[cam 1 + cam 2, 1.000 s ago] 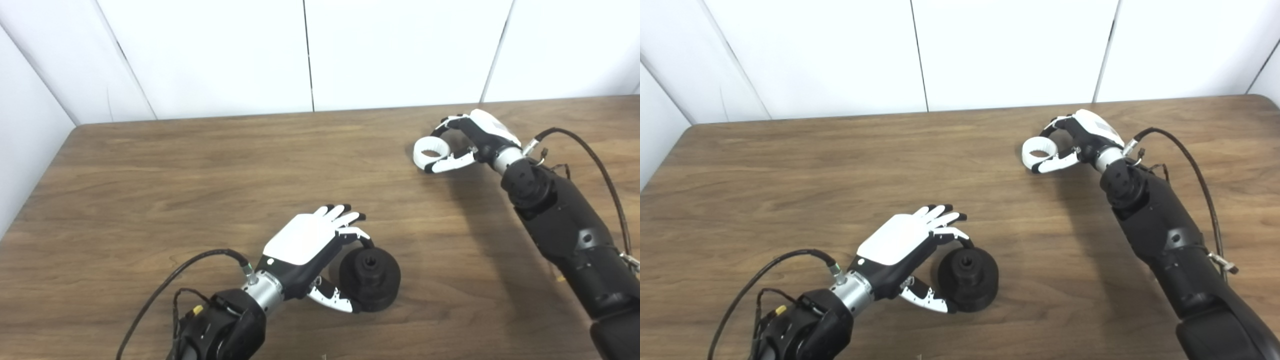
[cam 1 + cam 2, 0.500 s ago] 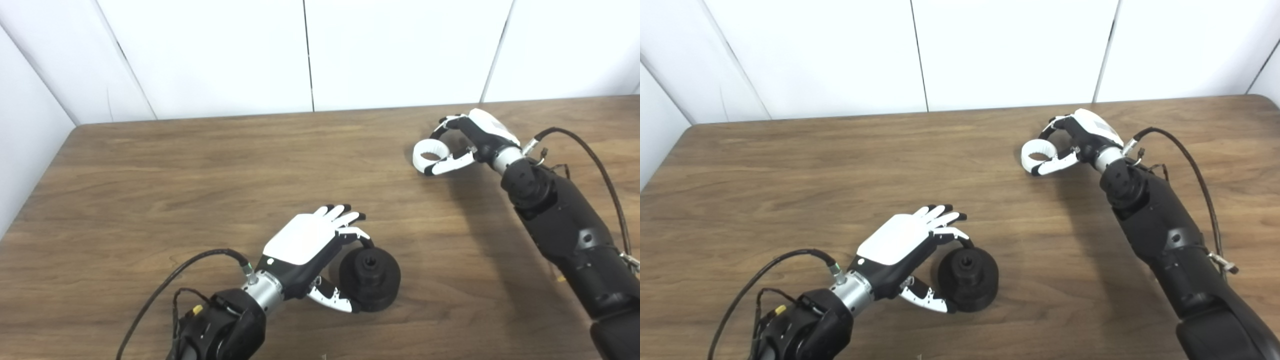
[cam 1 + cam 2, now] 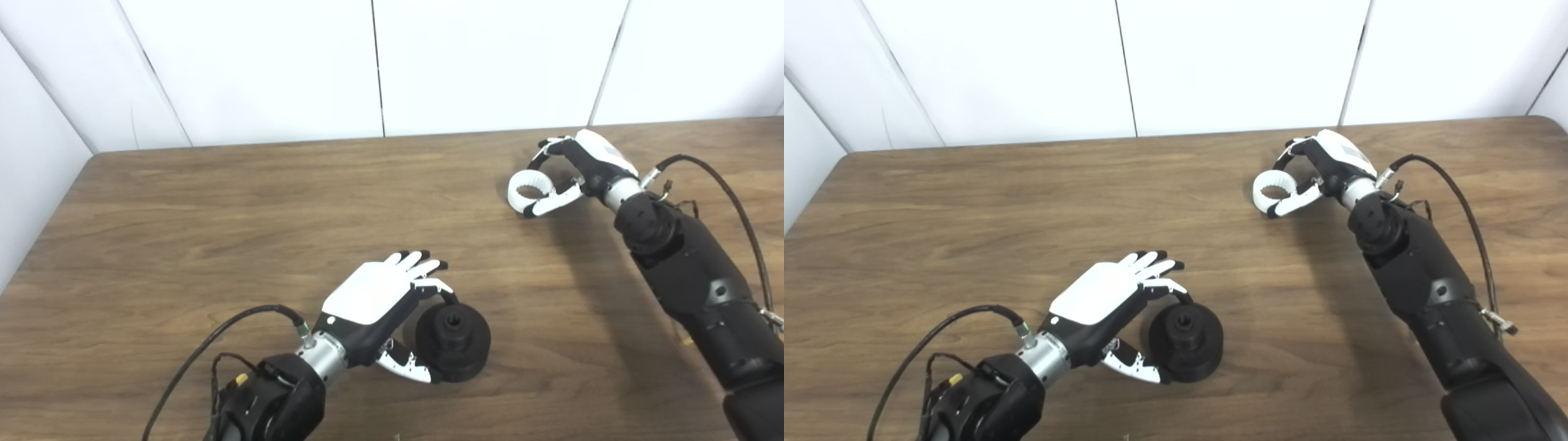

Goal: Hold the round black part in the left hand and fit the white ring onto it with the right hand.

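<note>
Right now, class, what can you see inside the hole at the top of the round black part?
The round black part has a small dark hole at its top centre. Nothing shows inside it, and its depth is lost in shadow. The white ring is far off, in the right hand.

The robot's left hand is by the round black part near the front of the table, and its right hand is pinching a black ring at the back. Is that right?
Almost. The ring in the right hand is white, not black, as the left eye view shows. The rest holds: the left hand is by the round black part near the front.
</note>
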